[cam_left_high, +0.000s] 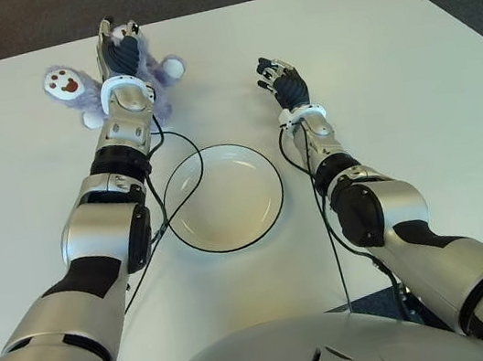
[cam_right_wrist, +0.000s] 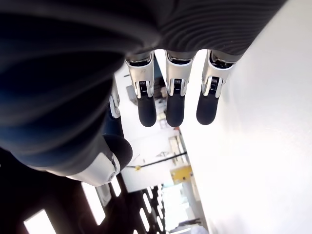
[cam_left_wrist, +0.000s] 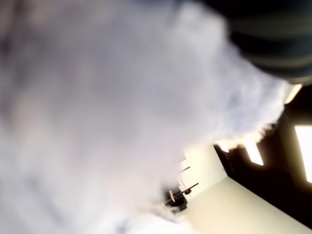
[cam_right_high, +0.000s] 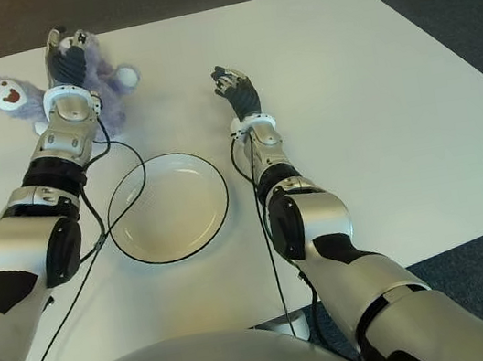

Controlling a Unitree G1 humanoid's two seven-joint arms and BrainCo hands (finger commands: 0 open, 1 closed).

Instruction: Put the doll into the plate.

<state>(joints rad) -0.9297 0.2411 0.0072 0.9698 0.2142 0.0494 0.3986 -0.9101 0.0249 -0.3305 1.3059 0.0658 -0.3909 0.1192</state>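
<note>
Closest to the head camera, past the robot's grey chest shell, sits the plate [cam_left_high: 224,198], a round, shallow, glossy white dish with a thin dark rim, and it holds nothing. So the task has barely begun: the doll [cam_left_high: 78,89] lies on the white table [cam_left_high: 413,96] well beyond the plate, toward the far left corner. The left hand [cam_left_high: 121,50] is down on top of it, fur filling its wrist view, but whether the fingers have closed around it I cannot tell. The doll is a fluffy lilac plush (one white paw pad with brown toe marks faces up). The right hand [cam_left_high: 284,83] shows right of the plate, fingers loosely extended, holding nothing. Lifting, carrying and dropping all remain.
</note>
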